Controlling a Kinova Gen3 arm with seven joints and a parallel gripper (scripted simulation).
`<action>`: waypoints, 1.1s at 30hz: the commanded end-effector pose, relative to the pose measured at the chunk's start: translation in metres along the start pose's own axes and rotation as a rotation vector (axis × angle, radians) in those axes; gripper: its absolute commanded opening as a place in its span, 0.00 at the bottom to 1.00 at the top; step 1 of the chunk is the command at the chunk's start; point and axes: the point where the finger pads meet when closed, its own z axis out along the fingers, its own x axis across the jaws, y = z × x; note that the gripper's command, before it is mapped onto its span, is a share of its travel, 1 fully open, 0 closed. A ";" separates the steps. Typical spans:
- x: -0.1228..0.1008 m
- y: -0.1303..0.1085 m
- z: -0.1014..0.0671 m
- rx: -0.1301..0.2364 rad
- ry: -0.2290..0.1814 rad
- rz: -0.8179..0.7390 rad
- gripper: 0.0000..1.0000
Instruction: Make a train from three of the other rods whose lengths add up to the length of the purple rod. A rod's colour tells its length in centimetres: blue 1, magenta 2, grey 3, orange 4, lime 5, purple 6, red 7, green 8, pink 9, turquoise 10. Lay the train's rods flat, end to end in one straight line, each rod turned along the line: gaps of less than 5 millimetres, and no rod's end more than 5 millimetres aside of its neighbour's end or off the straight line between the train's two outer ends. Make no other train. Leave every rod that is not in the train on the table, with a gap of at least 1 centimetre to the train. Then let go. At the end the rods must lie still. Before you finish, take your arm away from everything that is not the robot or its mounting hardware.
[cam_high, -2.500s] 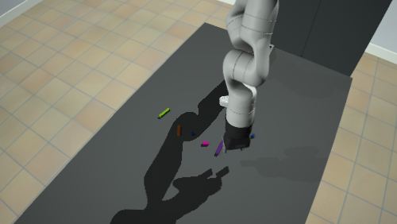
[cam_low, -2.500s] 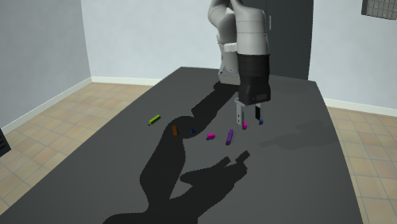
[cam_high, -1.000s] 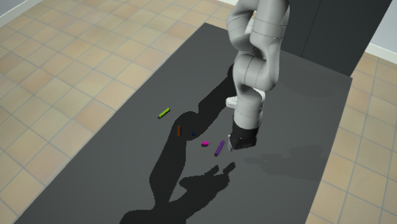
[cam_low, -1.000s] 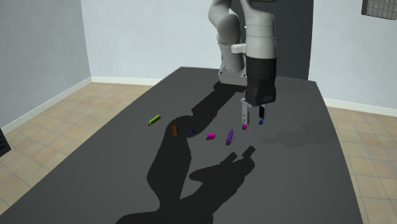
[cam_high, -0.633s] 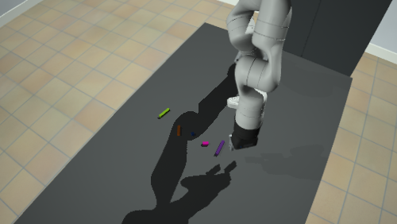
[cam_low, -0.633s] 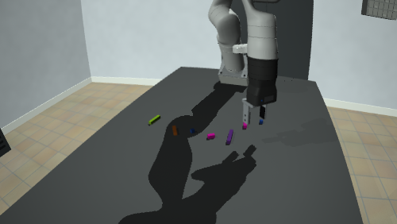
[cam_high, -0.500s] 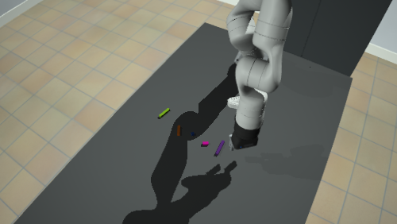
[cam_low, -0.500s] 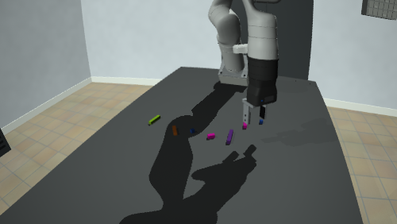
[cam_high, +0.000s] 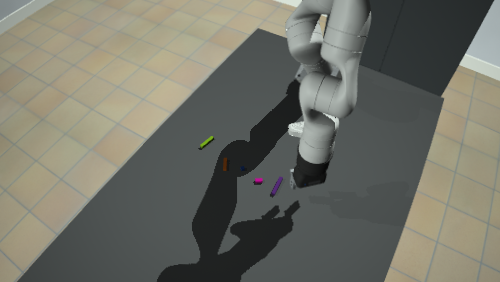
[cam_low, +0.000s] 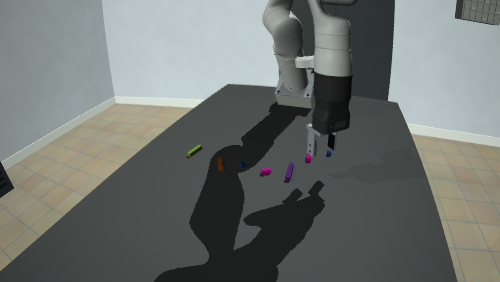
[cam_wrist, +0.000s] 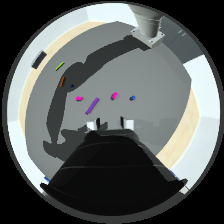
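Fingers spread wide, nothing held; dark table, tiled floor.

A dark grey table top fills the middle of the exterior frame, running from the lower edge up toward the far wall. Tan floor tiles with pale grout cover the left side of the top frame and a strip at its right edge, meeting a white baseboard below light blue-grey walls. A tall dark panel stands at the upper right of the top frame, and a small gridded dark panel hangs in the exterior frame's upper right corner.
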 end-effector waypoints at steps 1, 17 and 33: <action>-0.001 0.000 0.000 0.000 -0.002 0.001 1.00; 0.003 -0.002 0.002 0.014 -0.002 -0.009 1.00; 0.005 -0.003 0.003 0.023 -0.002 -0.016 1.00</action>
